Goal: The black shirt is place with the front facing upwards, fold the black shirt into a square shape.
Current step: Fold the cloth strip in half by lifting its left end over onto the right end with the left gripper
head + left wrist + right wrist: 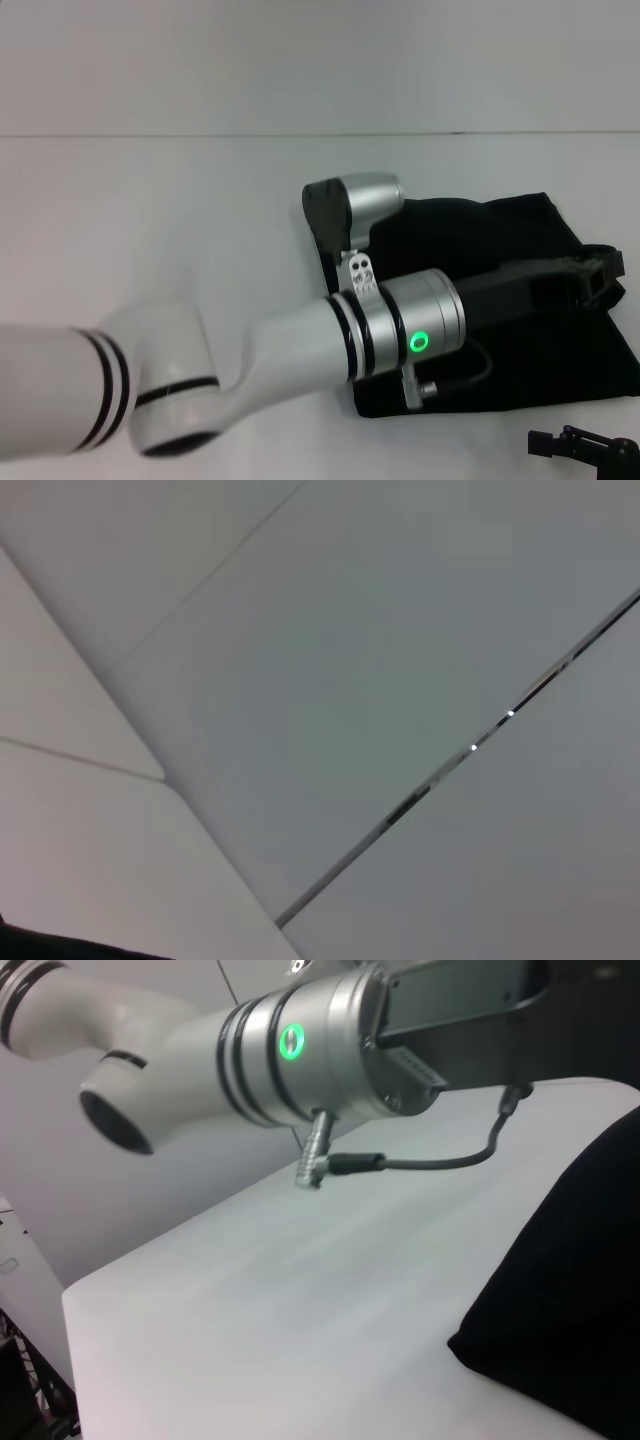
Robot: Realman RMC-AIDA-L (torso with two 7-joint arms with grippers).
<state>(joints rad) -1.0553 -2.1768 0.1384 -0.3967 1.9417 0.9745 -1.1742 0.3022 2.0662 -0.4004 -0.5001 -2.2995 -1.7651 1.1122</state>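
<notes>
Right of centre in the head view, the black shirt is lying folded on the table. The left gripper is reaching across it, jaws impossible to judge. The right gripper is waiting lower right. Dragging could be undoing the fold.
</notes>
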